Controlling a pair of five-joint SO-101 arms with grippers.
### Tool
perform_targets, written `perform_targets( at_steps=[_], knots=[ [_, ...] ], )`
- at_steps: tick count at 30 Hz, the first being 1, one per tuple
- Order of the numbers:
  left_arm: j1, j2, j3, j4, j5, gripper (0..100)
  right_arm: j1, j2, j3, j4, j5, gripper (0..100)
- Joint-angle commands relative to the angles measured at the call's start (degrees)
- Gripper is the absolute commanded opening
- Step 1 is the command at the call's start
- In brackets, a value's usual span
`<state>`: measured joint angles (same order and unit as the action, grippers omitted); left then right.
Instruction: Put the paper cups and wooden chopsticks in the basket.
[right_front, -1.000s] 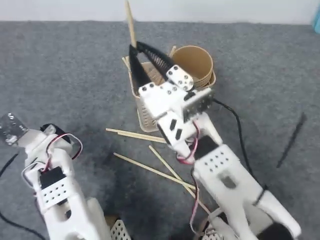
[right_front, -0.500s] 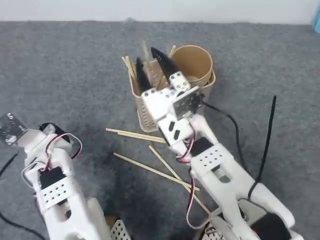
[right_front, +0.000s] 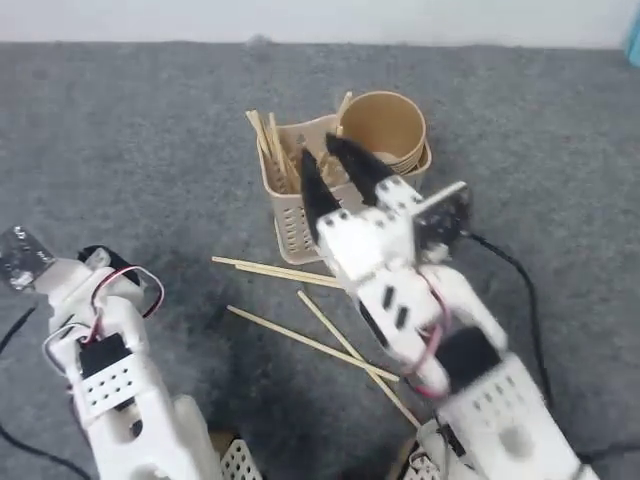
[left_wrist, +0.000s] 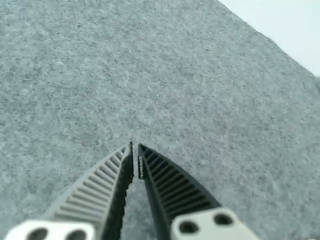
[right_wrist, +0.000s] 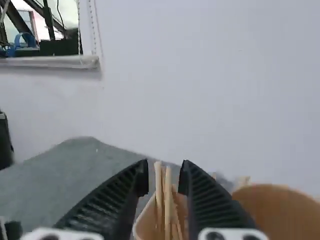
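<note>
1. The left arm stood nearest, at the left edge of the grey felt table. In its wrist view the left gripper hung over bare felt. Its two ribbed black fingers were closed to a thin slit at the tips and gripped nothing.

2. Four loose chopsticks lay flat on the table between the arms and the basket:
- one ran out from under the right arm toward the basket;
- one lay diagonally and crossed the first;
- two lay side by side, nearly crosswise, just in front of the basket.
No gripper touched any of them.

3. The right arm extended from the near right edge toward the basket. The right gripper was raised over the basket's near side. Its fingers were parted by a moderate gap and held nothing. In the right wrist view the right gripper framed the chopsticks beyond it.

4. The basket, a beige slotted container, stood upright near the table's middle. A bundle of chopsticks stood in its left part, leaning against the rim. Nested paper cups stood upright, mouth up, in its right part. The right wrist view showed the same bundle, the basket rim and the cups.

5. A white wall rose behind the table.
</note>
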<state>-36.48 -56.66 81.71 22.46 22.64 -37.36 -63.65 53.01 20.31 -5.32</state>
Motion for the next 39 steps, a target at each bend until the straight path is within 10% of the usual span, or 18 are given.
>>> perform_targets(
  at_steps=[1,12,28,39],
  knots=[
    [0.2,-0.3,-1.7,-1.8,0.4,1,0.1,-6.0,-5.8,24.1,-0.8,10.9],
    [-0.2,-0.4,-1.7,-1.6,0.4,1,-18.6,-6.0,-0.5,45.8,4.9,10.5],
    [-0.1,-0.4,-1.7,-1.6,0.4,1,-21.4,36.7,3.6,15.4,9.6,10.5],
    [0.1,-0.4,-1.7,-1.7,0.4,1,-17.5,60.3,-10.5,15.0,12.7,10.5]
  ],
)
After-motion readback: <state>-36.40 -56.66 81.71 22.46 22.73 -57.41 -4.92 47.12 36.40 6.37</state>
